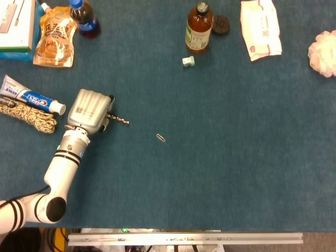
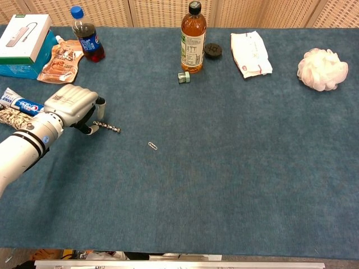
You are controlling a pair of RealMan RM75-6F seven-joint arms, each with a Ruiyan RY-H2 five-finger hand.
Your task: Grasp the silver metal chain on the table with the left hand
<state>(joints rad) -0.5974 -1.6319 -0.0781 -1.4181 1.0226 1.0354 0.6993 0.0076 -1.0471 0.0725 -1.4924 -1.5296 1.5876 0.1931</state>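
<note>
The silver metal chain (image 1: 119,120) (image 2: 109,127) lies straight on the blue table, left of centre. My left hand (image 1: 91,109) (image 2: 72,105) hovers palm down over the chain's left end, which its back hides in the head view. In the chest view the thumb tip is at that end, while the curled fingers stand apart above it. The chain still rests flat on the cloth, with nothing pinched. My right hand appears in neither view.
A paper clip (image 1: 161,137) lies right of the chain. A toothpaste tube (image 1: 29,96) and braided rope (image 1: 29,116) sit left of the hand. Along the far edge stand a snack pouch (image 1: 54,38), cola bottle (image 1: 85,18), amber bottle (image 1: 199,29), white packet (image 1: 260,29) and white puff (image 1: 324,52).
</note>
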